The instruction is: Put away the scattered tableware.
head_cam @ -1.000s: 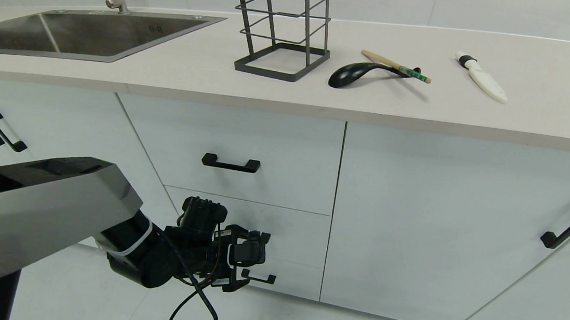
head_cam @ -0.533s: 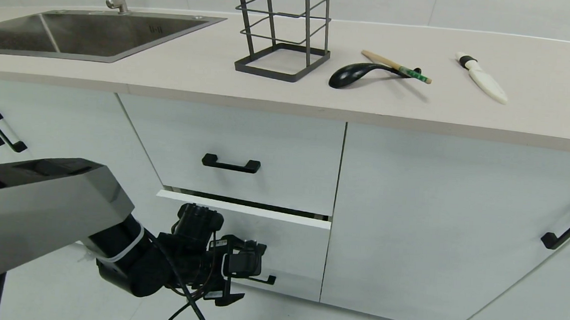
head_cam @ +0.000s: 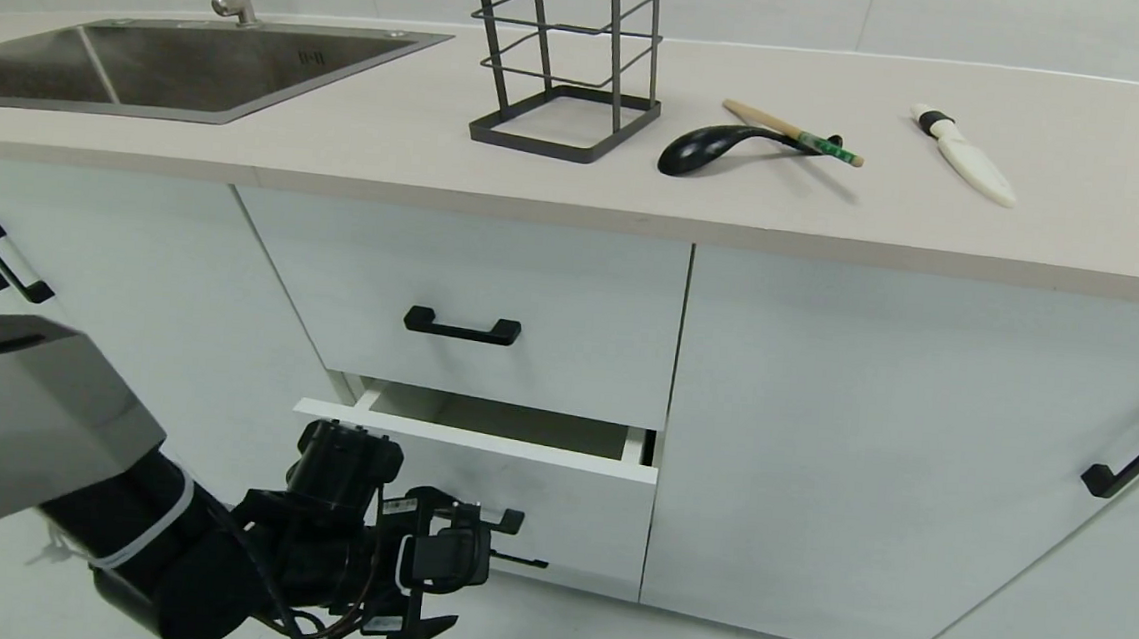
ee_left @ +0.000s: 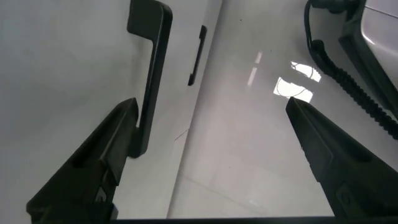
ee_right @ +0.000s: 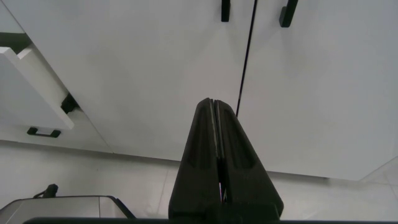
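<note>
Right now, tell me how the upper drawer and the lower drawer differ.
The upper drawer is shut; the lower drawer is pulled partly open. The upper drawer's handle is free; the left pincer is at the lower drawer's handle. Both are white with black handles.

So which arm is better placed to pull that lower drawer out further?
The left, I'd say. The left gripper is open right at the handle of the lower drawer, one finger beside the bar. The right gripper is shut and points at the cabinet doors, apart from that handle.

No text, label or number here can be read.
</note>
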Controlling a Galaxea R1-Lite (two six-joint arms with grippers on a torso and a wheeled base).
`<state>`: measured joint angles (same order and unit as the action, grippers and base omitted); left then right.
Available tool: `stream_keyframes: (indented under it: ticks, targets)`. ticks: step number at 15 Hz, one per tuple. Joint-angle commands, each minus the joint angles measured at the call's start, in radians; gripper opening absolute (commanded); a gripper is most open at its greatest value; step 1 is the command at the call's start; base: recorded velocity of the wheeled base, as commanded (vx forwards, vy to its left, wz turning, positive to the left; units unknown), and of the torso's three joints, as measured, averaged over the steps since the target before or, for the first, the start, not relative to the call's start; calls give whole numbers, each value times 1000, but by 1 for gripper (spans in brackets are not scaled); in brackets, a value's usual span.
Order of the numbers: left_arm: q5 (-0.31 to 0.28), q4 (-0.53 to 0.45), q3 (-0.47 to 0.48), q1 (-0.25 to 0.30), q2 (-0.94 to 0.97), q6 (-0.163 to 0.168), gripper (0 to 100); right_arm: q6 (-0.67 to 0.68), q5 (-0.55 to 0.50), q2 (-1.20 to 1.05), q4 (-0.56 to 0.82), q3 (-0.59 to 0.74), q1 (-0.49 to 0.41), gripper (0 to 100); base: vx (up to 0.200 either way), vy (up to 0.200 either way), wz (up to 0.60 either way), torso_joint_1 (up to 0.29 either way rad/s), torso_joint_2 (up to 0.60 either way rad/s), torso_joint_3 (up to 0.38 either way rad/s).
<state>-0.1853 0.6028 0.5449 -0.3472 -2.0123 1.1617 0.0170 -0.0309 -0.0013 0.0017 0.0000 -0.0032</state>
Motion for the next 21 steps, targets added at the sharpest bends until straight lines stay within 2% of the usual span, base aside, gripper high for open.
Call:
stream_keyframes:
  ticks: [1, 3, 4, 5, 6, 7, 9, 10, 13, 17, 21]
  targets:
    - [0, 15, -52, -26, 107, -2, 100, 0, 0, 1, 0, 0, 0, 0, 0, 0, 0, 0, 0, 0]
    - [1, 15, -65, -91, 192, 1, 100, 0, 0, 1, 0, 0, 0, 0, 0, 0, 0, 0, 0, 0]
    - [3, 11, -72, -154, 236, -7, 100, 0, 0, 1, 0, 0, 0, 0, 0, 0, 0, 0, 0, 0]
    - [7, 11, -75, -213, 273, -25, 100, 0, 0, 1, 0, 0, 0, 0, 0, 0, 0, 0, 0, 0]
    - [10, 9, -75, -249, 303, -63, 100, 0, 0, 1, 0, 0, 0, 0, 0, 0, 0, 0, 0, 0]
    - [10, 9, -72, -262, 328, -100, 100, 0, 0, 1, 0, 0, 0, 0, 0, 0, 0, 0, 0, 0]
    - [17, 6, -48, -243, 351, -131, 100, 0, 0, 1, 0, 0, 0, 0, 0, 0, 0, 0, 0, 0]
    - [26, -3, -10, -203, 346, -142, 100, 0, 0, 1, 0, 0, 0, 0, 0, 0, 0, 0, 0, 0]
    - [12, -67, 87, -124, 271, -142, 100, 0, 0, 1, 0, 0, 0, 0, 0, 0, 0, 0, 0, 0]
    - [-23, -72, 179, -50, 158, -142, 100, 0, 0, 1, 0, 0, 0, 0, 0, 0, 0, 0, 0, 0]
    - [-46, -70, 214, -32, 103, -142, 100, 0, 0, 1, 0, 0, 0, 0, 0, 0, 0, 0, 0, 0]
